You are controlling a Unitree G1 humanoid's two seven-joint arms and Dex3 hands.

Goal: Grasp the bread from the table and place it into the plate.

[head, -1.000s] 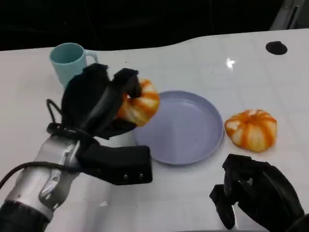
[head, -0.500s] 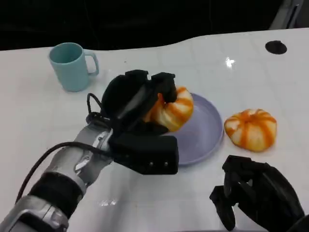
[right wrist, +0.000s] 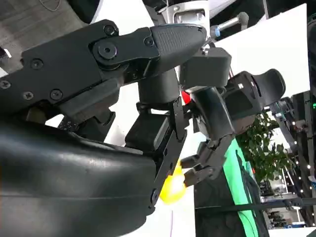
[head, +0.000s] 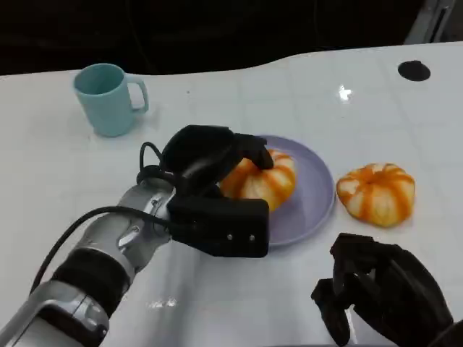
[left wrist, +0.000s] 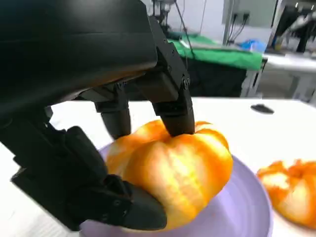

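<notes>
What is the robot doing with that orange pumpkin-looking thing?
That is a piece of bread. The robot's left hand grips it and has it down on the purple plate, fingers not yet let go. A second bread lies on the white table beside the plate, untouched. The right hand rests near the table's edge, fingers curled, holding nothing. A teal mug stands farther back.
</notes>
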